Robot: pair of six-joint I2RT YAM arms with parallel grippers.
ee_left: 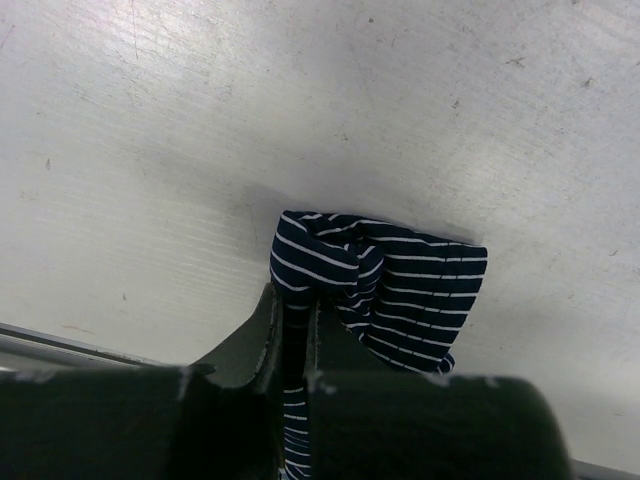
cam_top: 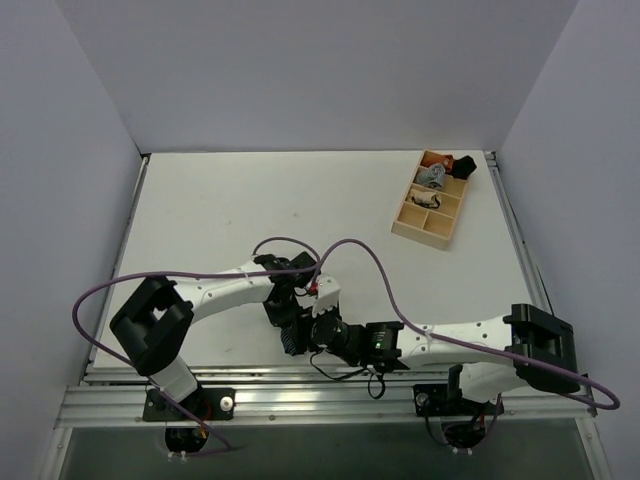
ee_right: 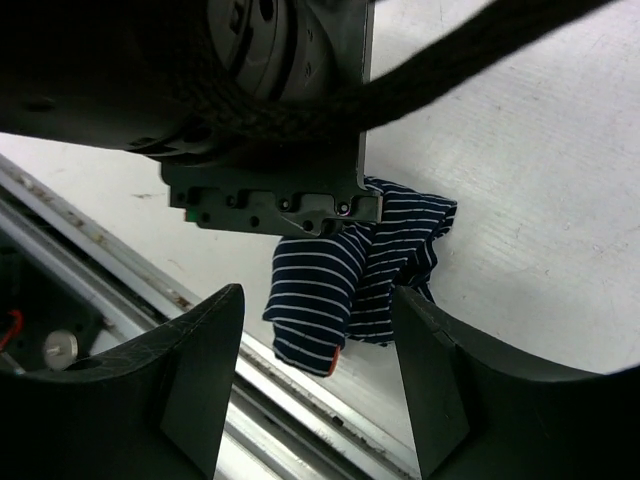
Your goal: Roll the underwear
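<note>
The black two-finger left gripper [ee_left: 292,325] was pinched almost closed on one end of the underwear [ee_left: 390,285], a soft dark navy cloth garment with fine light pinstripes. A strip of the striped fabric ran down between its fingers [ee_left: 256,345]. The black two-finger right gripper [ee_right: 315,300] had its jaws spread wide to either side of the bundle, and in its wrist view it touched and held nothing.

The garment lay bunched and folded over on itself, more a loose wad than a tight roll, with a thin reddish edge showing at its lower corner. It rested on the matte white table top [cam_top: 220,210], close to the silver metal rail [ee_right: 300,400] at the near edge. From overhead it was mostly hidden under the two wrists. Well apart, at the far right, sat a pale wooden compartment tray [cam_top: 430,215].

The cloth looked light and limp, not fragile, and unlikely to keep a shape unaided, so the folds would probably relax once let go. The best hold seemed to be across the thick middle of the bundle, pinching through every layer. A grip on a single loose edge would likely drag one layer out and undo the roll.
</note>
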